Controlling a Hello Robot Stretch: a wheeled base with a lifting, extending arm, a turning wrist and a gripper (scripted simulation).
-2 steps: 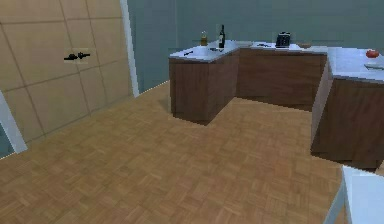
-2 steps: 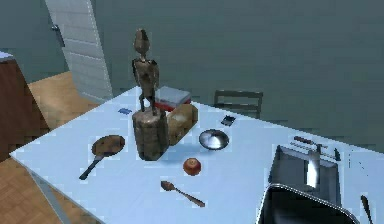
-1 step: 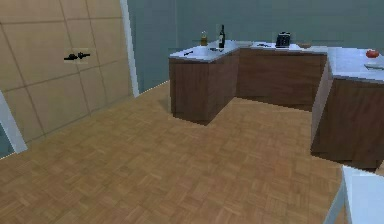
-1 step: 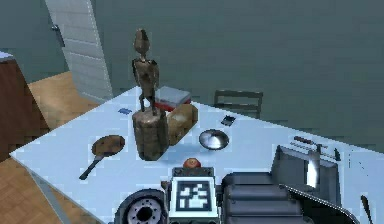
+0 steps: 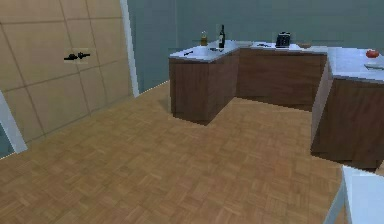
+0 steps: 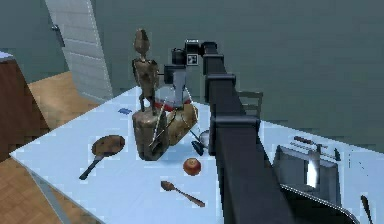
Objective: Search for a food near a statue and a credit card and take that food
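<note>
Arm side view: the gripper (image 6: 178,62) hangs upper centre, beside a wooden statue (image 6: 143,65) on a white table (image 6: 120,195). I cannot tell whether it holds anything. A brown loaf (image 6: 155,130) sits centre frame, below the statue. The search looks finished; next comes lowering onto the loaf.

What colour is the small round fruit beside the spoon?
The fruit is red; the arm side view shows it best.

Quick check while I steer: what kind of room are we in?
Most likely a kitchen: brown cabinet counters wrap around in the forward view with a dark bottle on top, and the arm side view shows a white table with a grey metallic object and a frying pan.
</note>
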